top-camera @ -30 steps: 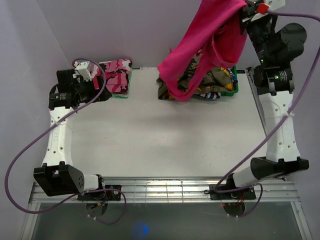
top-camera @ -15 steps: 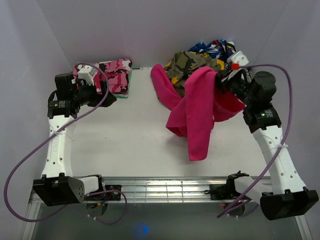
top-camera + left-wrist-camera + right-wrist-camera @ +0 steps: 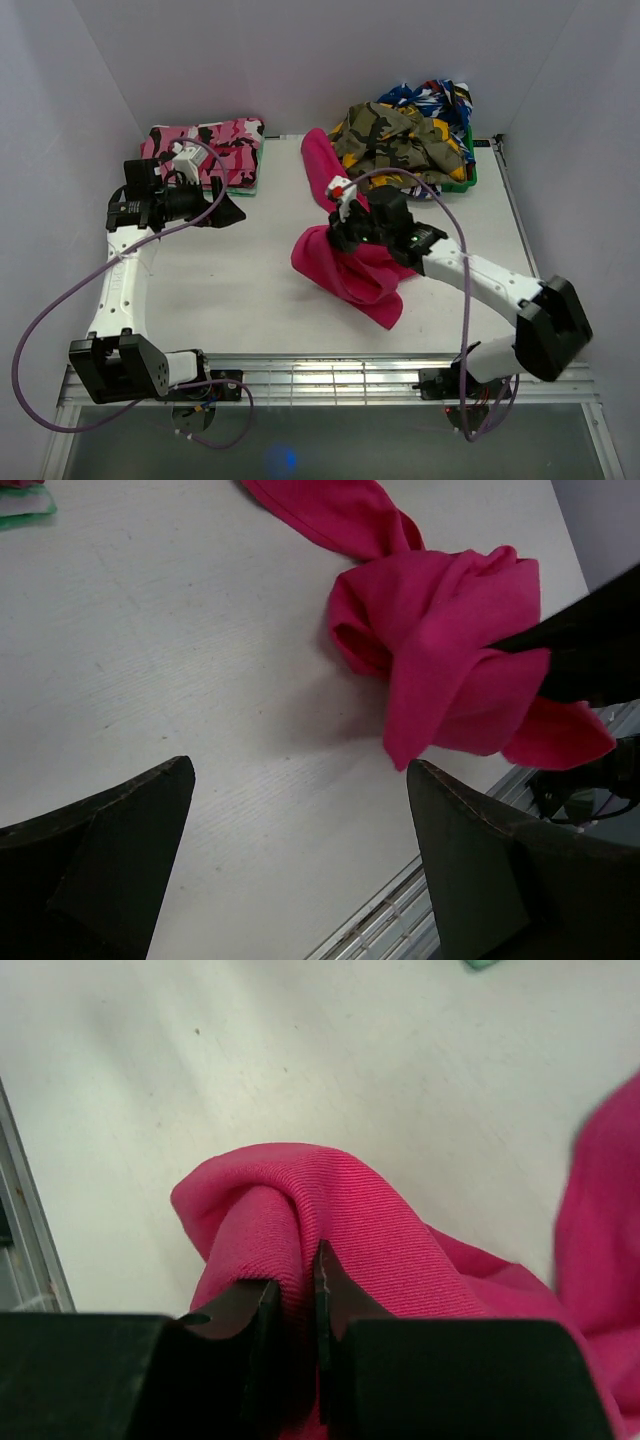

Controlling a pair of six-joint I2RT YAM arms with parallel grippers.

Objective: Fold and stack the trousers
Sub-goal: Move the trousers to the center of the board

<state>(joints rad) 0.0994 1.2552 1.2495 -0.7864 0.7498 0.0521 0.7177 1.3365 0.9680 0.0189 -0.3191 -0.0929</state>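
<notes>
The magenta-pink trousers [image 3: 345, 265] lie bunched on the white table [image 3: 240, 280] at centre, one leg trailing back toward the basket. My right gripper [image 3: 335, 240] is shut on a fold of them well above the table; the right wrist view shows the fabric [image 3: 330, 1220] pinched between its jaws [image 3: 296, 1295]. My left gripper [image 3: 228, 208] is open and empty, hovering at the left, apart from the trousers. In the left wrist view the bunched trousers [image 3: 440, 650] lie ahead of its spread fingers [image 3: 460, 880].
A folded pink-black-white camouflage pair [image 3: 222, 145] lies on a green mat at back left. A green basket [image 3: 465, 175] at back right holds an olive-yellow camouflage garment [image 3: 395, 135] and blue patterned clothes [image 3: 430, 98]. Table's front rail [image 3: 330, 375] is near.
My right arm swung the trousers down from high over the basket onto the table's centre, moving left and lower. My left gripper shifted slightly right toward the centre.
</notes>
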